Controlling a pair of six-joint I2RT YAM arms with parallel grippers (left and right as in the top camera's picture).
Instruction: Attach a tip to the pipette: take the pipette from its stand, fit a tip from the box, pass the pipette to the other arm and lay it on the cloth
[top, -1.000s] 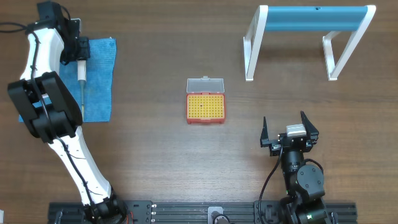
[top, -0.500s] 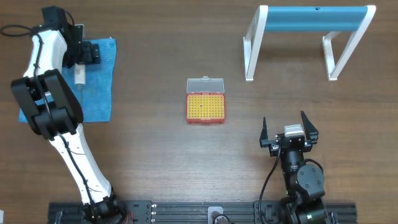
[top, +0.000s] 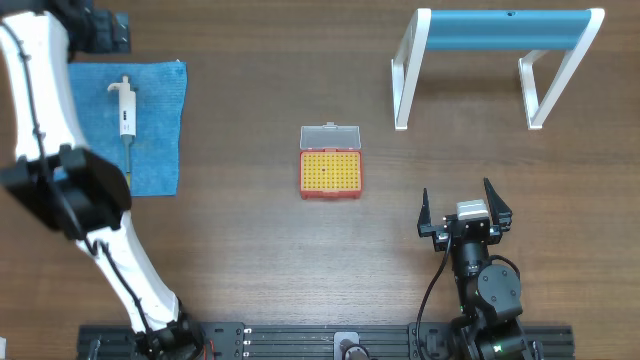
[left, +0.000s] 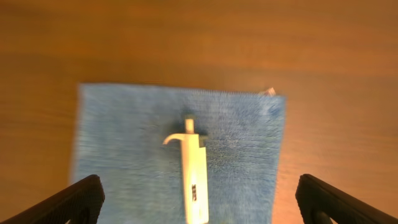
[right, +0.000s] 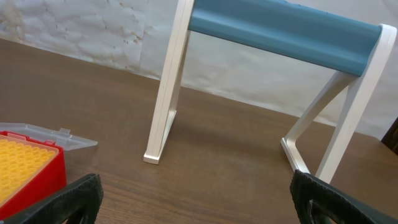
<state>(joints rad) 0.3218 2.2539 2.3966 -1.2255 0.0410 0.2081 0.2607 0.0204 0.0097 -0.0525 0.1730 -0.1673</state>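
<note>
I am hovering my left pincer (left: 199, 186), spread wide and empty, over the blue cloth (left: 124, 137). The pipette (left: 194, 171) is lying flat on that cloth, centred beneath the gap between my fingers and touching neither. My right pincer (top: 466, 205) is sitting open, well apart.

I see a brown wood-grain table (top: 250, 260) under everything, and from the right wrist view a rough whitish wall (right: 74, 31) rising behind its far edge
</note>
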